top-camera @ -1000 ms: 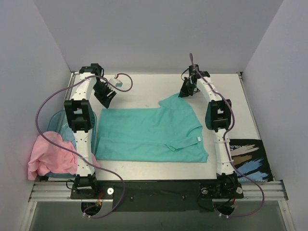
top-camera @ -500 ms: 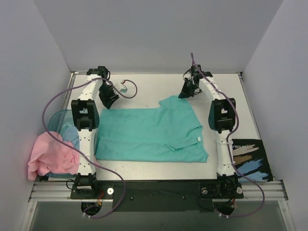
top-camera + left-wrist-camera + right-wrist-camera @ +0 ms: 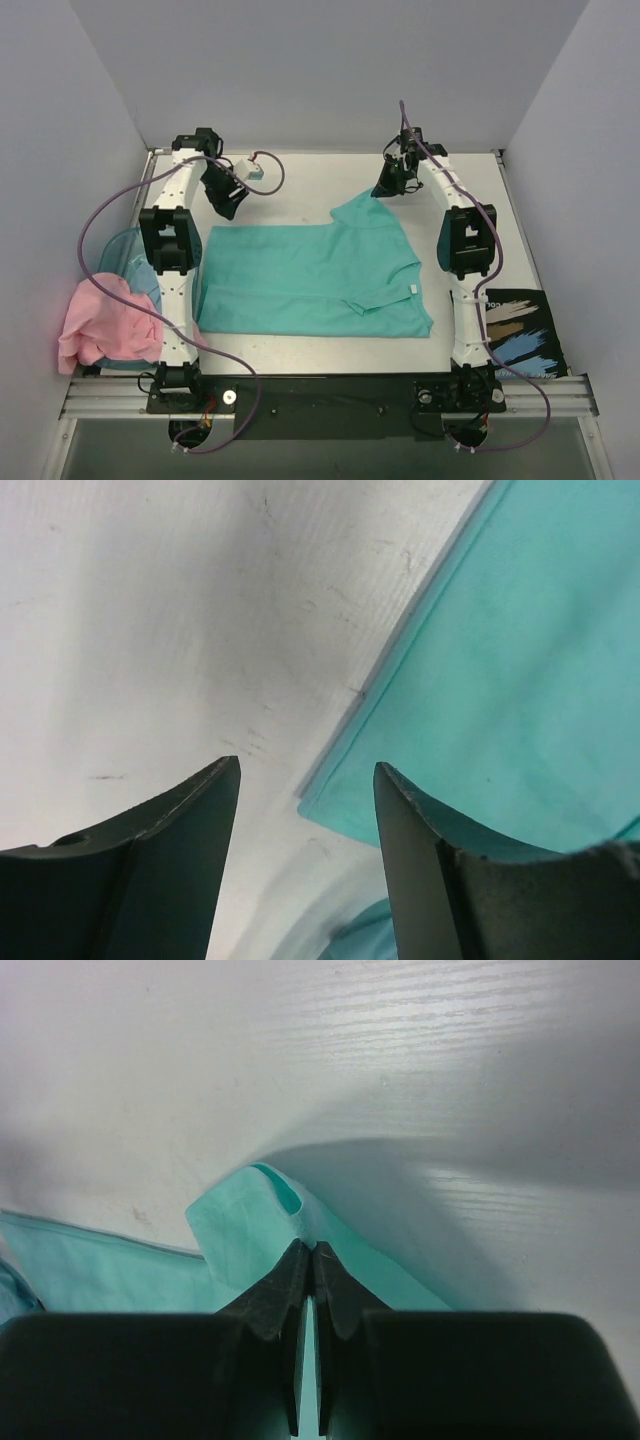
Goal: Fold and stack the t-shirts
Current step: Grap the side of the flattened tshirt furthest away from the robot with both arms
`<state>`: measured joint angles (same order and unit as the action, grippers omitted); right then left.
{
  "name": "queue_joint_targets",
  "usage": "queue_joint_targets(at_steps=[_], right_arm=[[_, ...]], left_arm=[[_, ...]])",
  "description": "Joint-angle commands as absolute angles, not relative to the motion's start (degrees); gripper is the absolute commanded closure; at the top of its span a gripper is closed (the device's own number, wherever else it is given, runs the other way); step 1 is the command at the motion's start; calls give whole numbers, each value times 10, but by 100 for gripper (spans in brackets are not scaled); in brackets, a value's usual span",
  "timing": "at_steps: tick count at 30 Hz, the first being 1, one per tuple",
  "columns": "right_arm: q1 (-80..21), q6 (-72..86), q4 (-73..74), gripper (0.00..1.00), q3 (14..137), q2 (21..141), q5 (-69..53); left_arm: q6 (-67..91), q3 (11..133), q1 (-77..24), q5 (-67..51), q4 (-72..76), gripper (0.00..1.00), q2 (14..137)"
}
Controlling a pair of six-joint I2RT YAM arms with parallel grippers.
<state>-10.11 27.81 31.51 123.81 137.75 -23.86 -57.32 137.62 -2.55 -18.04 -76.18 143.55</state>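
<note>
1. Teal t-shirt (image 3: 310,280): lies spread on the middle of the counter (image 3: 300,172), mostly flat. No finished fold can be seen, so judge its folding as only starting.
2. Right gripper (image 3: 307,1260): at 1 o'clock on the counter, with its jaws closed on a pinch of teal cloth at the sleeve (image 3: 245,1225). The cloth rises off the counter to the jaws.
3. Left gripper (image 3: 305,820): at 11 o'clock, with its jaws parted wide and holding nothing. It hangs over the far-left corner of the teal t-shirt, and bare counter shows between the fingers. It grips no cloth.
4. Pink t-shirt (image 3: 100,322): lies in a crumpled heap at 8 o'clock, draped over the near rim of a blue tub (image 3: 120,245) and well apart from both grippers. It is unfolded.
5. Work left, as judged: fold the teal t-shirt, then fetch, spread and fold the pink t-shirt, then stack the two. No stack exists yet.
6. Labels: a small white tag (image 3: 411,290) sits at the neck of the teal t-shirt, toward 4 o'clock on the cloth. Any print on it is too small to read.
7. Writing: a dark booklet (image 3: 518,330) lies at 4 o'clock beside the right arm. Pale lettering runs along its top edge, partly hidden by the arm, and cannot be read with confidence. No other brand or text shows.
</note>
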Motion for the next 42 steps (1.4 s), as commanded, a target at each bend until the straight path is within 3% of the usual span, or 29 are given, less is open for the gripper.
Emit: queue_joint_targets(at_steps=[1, 7, 14, 20, 22, 28, 36, 42], right_arm=[[-97, 266, 323, 100, 1227, 1339, -247], [-97, 267, 323, 100, 1228, 1344, -250], [-93, 265, 323, 100, 1223, 1340, -252], [-88, 263, 323, 100, 1216, 1329, -255], [-85, 263, 323, 100, 1209, 1320, -254], [-83, 257, 322, 100, 1201, 1309, -257], [-83, 254, 322, 100, 1189, 1303, -261], [-83, 253, 323, 100, 1187, 1303, -262]], left_arm=[[-615, 1361, -19, -210, -847, 34, 1385], [-610, 1366, -18, -114, -839, 32, 1432], [-634, 1395, -25, -103, -901, 36, 1485], [-642, 1353, -26, -106, -896, 63, 1463], [-641, 1349, -27, -110, -902, 67, 1456], [-652, 1329, -27, -120, -902, 48, 1426], [-609, 1368, -23, -112, -853, 42, 1427], [-572, 1405, -10, -172, -805, 38, 1395]])
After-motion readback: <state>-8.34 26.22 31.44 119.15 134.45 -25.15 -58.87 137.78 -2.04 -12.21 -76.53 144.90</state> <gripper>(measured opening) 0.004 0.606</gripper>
